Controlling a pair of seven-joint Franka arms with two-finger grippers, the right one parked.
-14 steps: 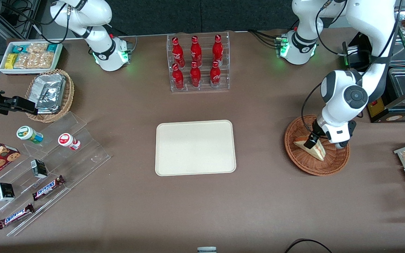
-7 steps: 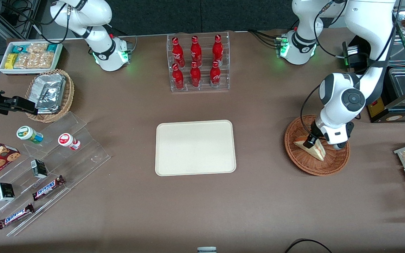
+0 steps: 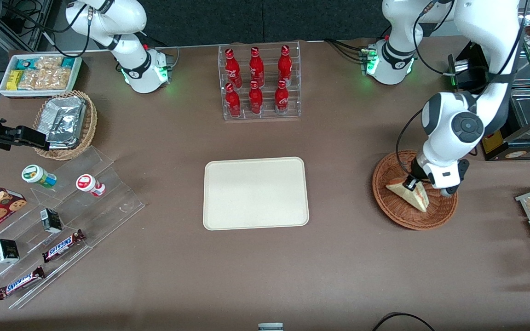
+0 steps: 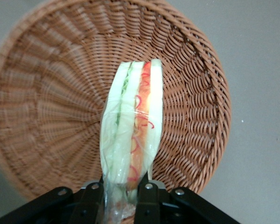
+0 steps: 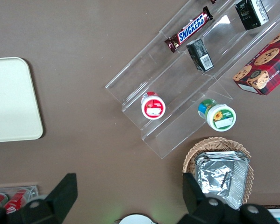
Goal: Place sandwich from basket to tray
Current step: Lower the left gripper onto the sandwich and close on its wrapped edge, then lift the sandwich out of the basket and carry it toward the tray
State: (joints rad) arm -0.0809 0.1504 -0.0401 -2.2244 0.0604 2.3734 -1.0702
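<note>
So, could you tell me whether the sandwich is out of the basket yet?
Not yet. The sandwich is over the basket, standing on edge, with the gripper shut on its end. The tray holds nothing.

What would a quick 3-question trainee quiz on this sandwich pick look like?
1. True or false: the gripper is shut on the sandwich.
2. Over what does the sandwich hang in the left wrist view? A) cream tray B) reddish-brown wicker basket C) bottle rack
3. Fill in: nothing lies on the cream ____ near the table's middle.

Key
1. True: the fingers clamp the wedge's end, the gripper above the basket.
2. B: the basket fills the view under the sandwich; in the front view the sandwich shows over the basket.
3. Tray.
</note>
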